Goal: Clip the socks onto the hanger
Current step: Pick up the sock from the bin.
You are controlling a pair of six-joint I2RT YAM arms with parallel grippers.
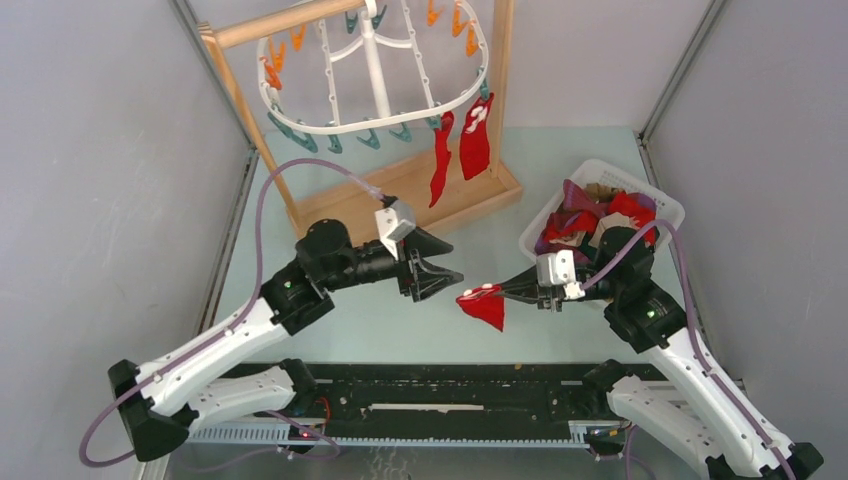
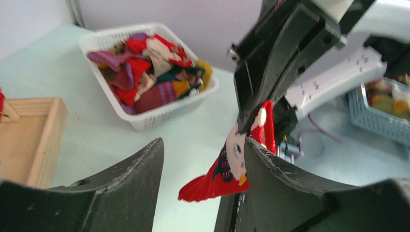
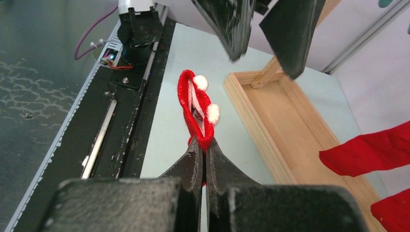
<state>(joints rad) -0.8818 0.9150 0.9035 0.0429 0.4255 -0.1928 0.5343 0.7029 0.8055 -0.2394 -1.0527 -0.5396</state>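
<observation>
Pinching one red sock (image 1: 486, 305) by an end, the right tool (image 1: 508, 291) has its jaws pressed together on the fabric and holds it above the bench (image 1: 370, 325), with the cuff and its white bobbles by the jaw tips and the rest hanging free. The left tool (image 1: 452, 262) faces it from just beside, jaws apart and holding nothing.

This looks like the third sock, caught between the pick and the clipping. The next move probably calls for the left tool to close on the free end, or to press a peg open, before the sock travels to the rim.

Farther right, one white basket (image 1: 531, 236) holds a heap of socks too tangled to count. Beyond, one wooden stand (image 1: 400, 195) carries the one hanger (image 1: 340, 128). Two red socks (image 1: 476, 138) hang clipped at its near right rim; the other orange and teal pegs hang bare.
</observation>
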